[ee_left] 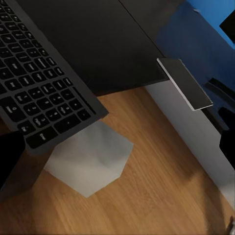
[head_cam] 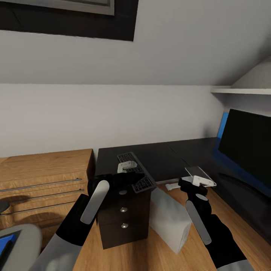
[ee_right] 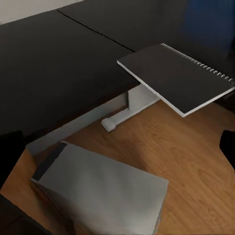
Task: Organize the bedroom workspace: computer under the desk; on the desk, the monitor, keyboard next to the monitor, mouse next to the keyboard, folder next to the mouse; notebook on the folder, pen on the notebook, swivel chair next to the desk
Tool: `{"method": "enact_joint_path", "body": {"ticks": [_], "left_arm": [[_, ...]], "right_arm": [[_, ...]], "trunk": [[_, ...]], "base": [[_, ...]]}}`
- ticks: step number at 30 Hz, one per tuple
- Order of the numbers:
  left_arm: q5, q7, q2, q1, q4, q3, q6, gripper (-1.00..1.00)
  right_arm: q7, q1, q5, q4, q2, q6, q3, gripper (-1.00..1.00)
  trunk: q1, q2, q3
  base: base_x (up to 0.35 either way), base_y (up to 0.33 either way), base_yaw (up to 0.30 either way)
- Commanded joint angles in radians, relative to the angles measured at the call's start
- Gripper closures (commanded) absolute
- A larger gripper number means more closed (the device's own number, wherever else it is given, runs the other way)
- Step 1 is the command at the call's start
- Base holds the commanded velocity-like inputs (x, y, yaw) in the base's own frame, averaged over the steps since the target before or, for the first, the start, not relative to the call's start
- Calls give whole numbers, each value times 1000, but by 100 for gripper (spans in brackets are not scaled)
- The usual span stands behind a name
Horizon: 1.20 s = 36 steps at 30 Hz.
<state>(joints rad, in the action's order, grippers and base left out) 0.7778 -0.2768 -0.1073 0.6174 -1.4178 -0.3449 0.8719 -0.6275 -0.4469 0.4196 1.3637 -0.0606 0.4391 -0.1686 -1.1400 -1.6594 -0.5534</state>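
While the keyboard (head_cam: 135,171) lies on the left end of the desk (head_cam: 169,154), above the drawers (head_cam: 123,220), its near end juts past the desk's front edge, and our left gripper (head_cam: 126,166) sits over its middle. We cannot tell from the head view whether that gripper is clenched on the keyboard or released; the left wrist view shows the keyboard (ee_left: 41,88) close up, overhanging the desk (ee_left: 112,39) and the floor (ee_left: 147,186), with the black fingertips visible wide apart at the left and right edges.

Our right gripper (head_cam: 199,180) is open and empty; a dark spiral-bound notebook (head_cam: 200,175) lies on the desk's front edge, jutting out over the floor. The right wrist view shows the notebook (ee_right: 176,78) with its wire binding along one side, hanging out beyond the desk (ee_right: 63,63).

Under the desk, between the drawers and our right arm, the light-grey computer (head_cam: 169,222) stands on the wooden floor (head_cam: 143,256); it shows in the left wrist view (ee_left: 90,159) and the right wrist view (ee_right: 103,193).

At the desk's right end the monitor (head_cam: 246,146) stands with its black screen facing inward, blue showing behind and below it. A wooden chest (head_cam: 45,180) with bar handles stands left of the desk, touching or just beside it. At the lower left corner, part of the grey chair (head_cam: 19,241) shows with the blue folder (head_cam: 6,244) on it.
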Motion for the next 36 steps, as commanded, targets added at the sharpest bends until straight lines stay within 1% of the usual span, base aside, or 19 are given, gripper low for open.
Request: {"method": "enact_joint_path", "body": {"ticks": [1,3,5,7,8,13,17,20,21,22,25,28,31,36], "left_arm": [[11,-10,0,1,-1,1,2,-100],[11,-9,0,1,-2,1,2,-100],[11,-8,0,0,-5,1,2,-100],[12,-8,0,0,-5,1,2,-100],[12,-7,0,1,-5,1,2,-100],[14,-7,0,1,-10,3,2,-100],[15,-8,1,1,-21,4,2,-100],[15,-8,2,0,-29,4,2,-100],[15,-8,2,0,-32,5,2,-100],[15,-8,2,0,-33,5,2,-100],[16,-8,3,1,-36,5,2,-100],[16,-8,3,1,-37,6,3,-100],[17,-8,2,0,-39,6,4,-100],[18,-7,1,0,-51,7,5,-100]], "right_arm": [[-3,0,10,-2,-2,-33,-1,-100],[3,1,23,-10,-3,-57,-1,-100],[14,3,95,-78,-2,-146,1,-100],[15,3,128,-106,-1,-188,1,-100],[16,3,161,-131,0,-232,0,-100],[19,3,242,-171,1,-351,0,-100],[21,3,287,-185,2,-466,0,-100],[21,2,304,-196,3,-558,0,-100],[20,1,311,-203,5,-615,0,-100],[19,1,314,-207,5,-638,0,-100],[17,-1,328,-215,7,-687,1,-100],[17,-2,363,-219,7,-714,9,-100],[19,-2,422,-224,7,-728,30,-100],[21,-3,542,-248,7,-738,60,-100]], "trunk": [[0,-1,-1],[0,-1,-1],[0,-1,-1],[0,-1,-1],[0,-1,-1],[0,-1,-1],[0,-1,-1],[0,-1,-1],[0,-1,-1],[0,-1,-1],[0,-1,-1],[0,-1,-1],[0,-1,-1],[0,-1,-1]], "base": [[0,0,-10],[0,0,-6],[0,0,-2],[0,0,-1],[0,0,0],[0,0,0],[0,0,0],[0,0,0],[0,0,0],[0,0,0],[0,0,0],[0,0,0],[0,0,0],[0,0,0]]}}
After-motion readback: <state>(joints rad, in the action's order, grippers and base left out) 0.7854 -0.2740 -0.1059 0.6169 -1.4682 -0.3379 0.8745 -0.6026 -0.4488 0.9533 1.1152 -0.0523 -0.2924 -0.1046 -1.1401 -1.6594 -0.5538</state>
